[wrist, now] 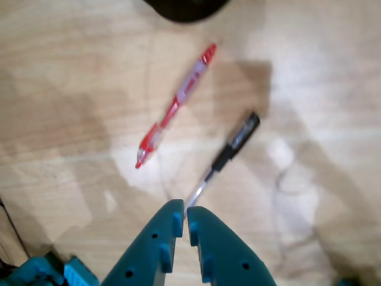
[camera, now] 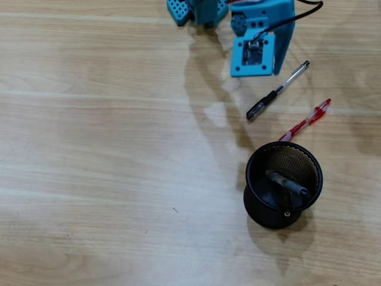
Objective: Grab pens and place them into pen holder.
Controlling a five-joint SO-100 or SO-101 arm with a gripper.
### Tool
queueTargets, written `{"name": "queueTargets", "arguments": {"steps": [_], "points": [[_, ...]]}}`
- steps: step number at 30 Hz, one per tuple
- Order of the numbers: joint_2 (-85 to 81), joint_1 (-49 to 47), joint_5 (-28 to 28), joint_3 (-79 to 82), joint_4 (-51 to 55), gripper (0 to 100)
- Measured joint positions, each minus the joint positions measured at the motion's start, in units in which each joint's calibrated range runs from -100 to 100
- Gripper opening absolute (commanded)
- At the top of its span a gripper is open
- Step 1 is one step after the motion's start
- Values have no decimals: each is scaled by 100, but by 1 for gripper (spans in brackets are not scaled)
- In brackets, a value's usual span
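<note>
My gripper (wrist: 186, 215) jaws nearly closed, empty, above black pen (wrist: 229, 152) tip. Red pen (wrist: 175, 107) beside it. Pen holder (camera: 284, 183) holds two pens, path clear.

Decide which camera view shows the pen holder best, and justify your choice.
The overhead view: the black mesh pen holder appears whole on the table, with two pens already inside. The wrist view shows only a dark sliver of it at the top edge, too cropped to judge.
</note>
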Motion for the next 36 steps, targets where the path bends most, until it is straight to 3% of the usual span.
{"name": "queueTargets", "arguments": {"steps": [5, 21, 26, 36], "points": [[170, -429, -614, -1100, 1562, 2], [1827, -1667, -1847, -1881, 1649, 2], [2268, -1801, -1966, -2289, 1649, 3], [2481, -1801, -1997, -2476, 1649, 22]]}}
